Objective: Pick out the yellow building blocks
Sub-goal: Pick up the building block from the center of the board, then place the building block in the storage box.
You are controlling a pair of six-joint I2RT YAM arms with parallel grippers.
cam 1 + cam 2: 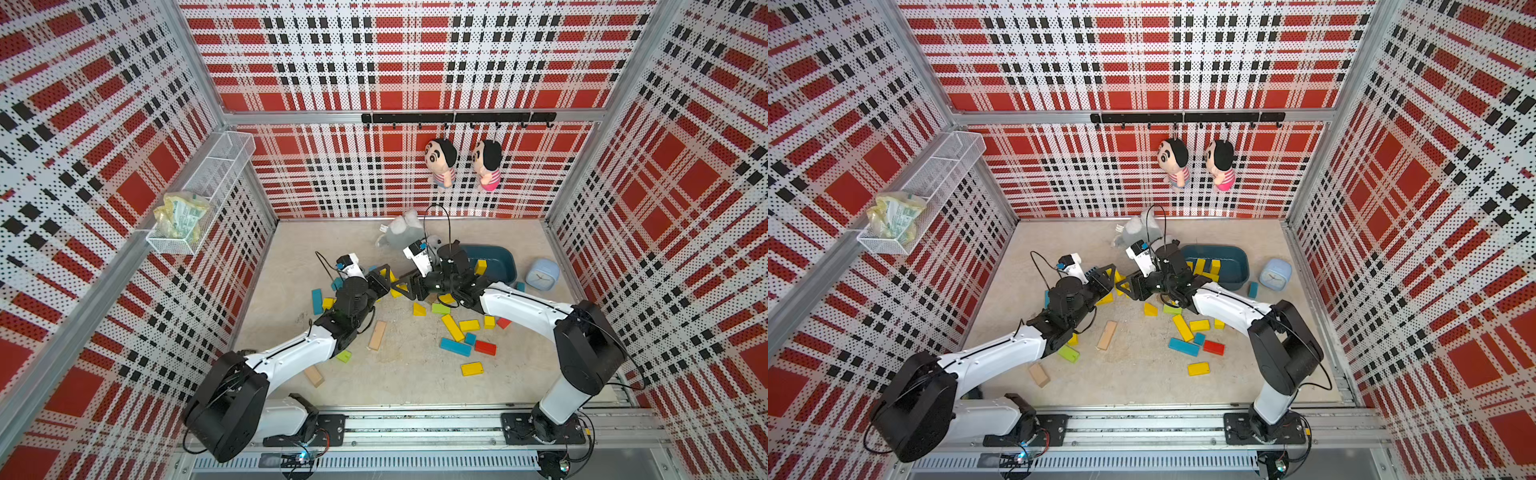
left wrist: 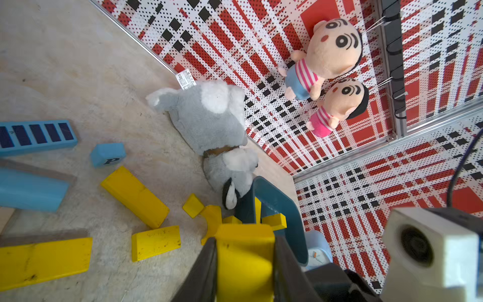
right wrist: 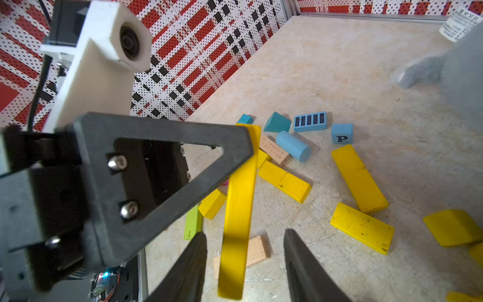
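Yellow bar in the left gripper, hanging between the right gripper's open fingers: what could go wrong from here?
1. The right gripper stands open around the yellow bar; if the left gripper lets go first, the bar would likely drop among the loose yellow blocks below.
2. The two grippers are very close, so closing in could knock them together.

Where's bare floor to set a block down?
Bare: far left corner, between side wall and grey plush; front strip between front wood plank and lone yellow brick. Crowded: mid-floor beside the teal tub.
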